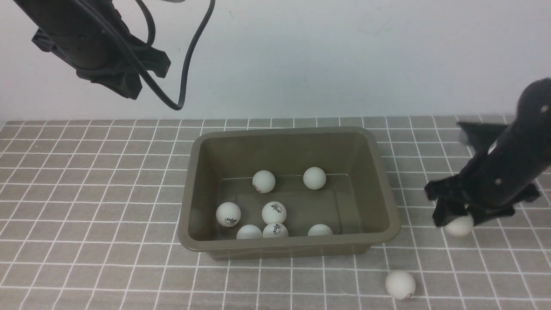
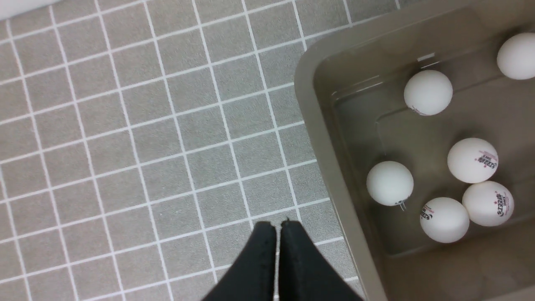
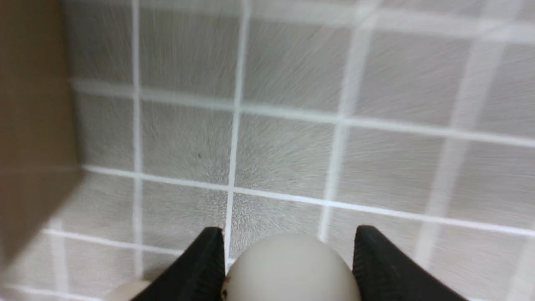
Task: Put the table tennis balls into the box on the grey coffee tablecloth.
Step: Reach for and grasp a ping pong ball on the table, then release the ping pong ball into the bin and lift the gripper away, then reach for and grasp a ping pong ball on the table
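The olive-brown box (image 1: 284,246) stands mid-table on the grey coffee tablecloth (image 1: 86,193) with several white table tennis balls (image 1: 273,212) inside. To its right, my right gripper (image 1: 456,221) points down at the cloth, shut on one table tennis ball (image 1: 460,226). In the right wrist view both fingers press that ball's (image 3: 288,271) sides, and the gripper (image 3: 288,234) is just above the cloth. Another ball (image 1: 400,284) lies loose nearer the front edge. My left gripper (image 2: 278,223) is shut and empty, raised high over the cloth left of the box (image 2: 311,108).
The left arm (image 1: 99,47) and its cables hang high at the back left, before the white wall. The box's outer wall (image 3: 33,125) is close beside the right gripper. Bare cloth lies left of the box.
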Available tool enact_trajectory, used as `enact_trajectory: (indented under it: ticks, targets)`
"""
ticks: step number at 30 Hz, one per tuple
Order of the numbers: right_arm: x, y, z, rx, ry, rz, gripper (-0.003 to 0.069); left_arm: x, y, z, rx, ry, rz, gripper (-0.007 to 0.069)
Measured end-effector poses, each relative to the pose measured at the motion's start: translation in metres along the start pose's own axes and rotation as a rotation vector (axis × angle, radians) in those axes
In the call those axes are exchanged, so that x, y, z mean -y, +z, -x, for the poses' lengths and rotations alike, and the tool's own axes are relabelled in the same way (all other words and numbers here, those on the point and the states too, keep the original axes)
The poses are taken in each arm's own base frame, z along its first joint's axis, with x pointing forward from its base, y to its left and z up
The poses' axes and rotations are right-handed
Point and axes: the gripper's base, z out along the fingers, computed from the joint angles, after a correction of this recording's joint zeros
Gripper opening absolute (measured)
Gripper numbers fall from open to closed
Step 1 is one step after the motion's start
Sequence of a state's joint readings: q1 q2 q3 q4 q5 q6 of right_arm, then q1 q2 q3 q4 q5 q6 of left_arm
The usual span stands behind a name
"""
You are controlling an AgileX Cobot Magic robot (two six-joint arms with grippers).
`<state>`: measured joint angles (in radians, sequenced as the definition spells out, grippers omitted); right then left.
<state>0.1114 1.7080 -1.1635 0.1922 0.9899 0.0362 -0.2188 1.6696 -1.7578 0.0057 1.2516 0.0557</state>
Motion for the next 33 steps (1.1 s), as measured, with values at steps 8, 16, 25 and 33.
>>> enact_trajectory:
  ticks: [8,16,25,33]
  targets:
    - [-0.071,-0.065,0.014,0.206,-0.148,0.151,0.0360,0.001,-0.032,-0.024,0.039,-0.004,0.006,-0.0005]
    - [-0.126,-0.042,0.034,0.150,-0.298,0.172,0.0479,0.010,-0.027,-0.086,-0.054,-0.049,-0.055,-0.0005]
    - [-0.098,-0.066,0.018,0.090,-0.407,-0.092,0.0377,0.013,-0.009,-0.120,-0.089,-0.061,-0.068,-0.0005]
    - [-0.066,-0.057,-0.058,0.024,-0.369,-0.080,0.0008,0.016,0.001,-0.128,-0.118,-0.077,-0.094,-0.0005]
